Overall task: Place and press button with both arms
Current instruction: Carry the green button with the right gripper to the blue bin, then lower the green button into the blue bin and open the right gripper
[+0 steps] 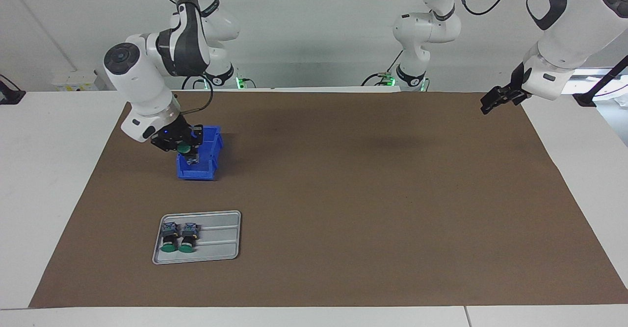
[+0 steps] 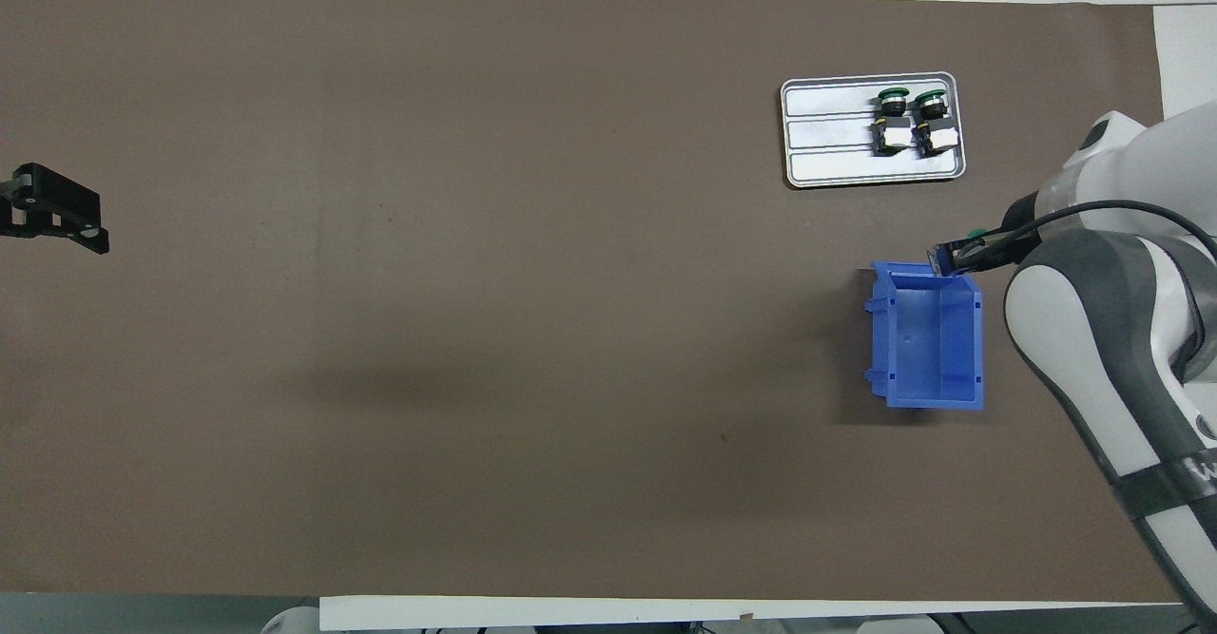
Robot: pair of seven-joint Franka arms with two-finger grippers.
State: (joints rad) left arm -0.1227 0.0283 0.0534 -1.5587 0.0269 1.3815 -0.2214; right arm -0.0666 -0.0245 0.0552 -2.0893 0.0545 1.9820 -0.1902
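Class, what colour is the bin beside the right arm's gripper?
Blue; the bin shows best in the overhead view.

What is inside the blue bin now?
Empty: the overhead view shows the blue bin's bare floor, with no button in it.

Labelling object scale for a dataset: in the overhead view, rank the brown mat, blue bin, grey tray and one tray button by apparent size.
1. Brown mat
2. Blue bin and grey tray: look alike, not ranked
3. Tray button
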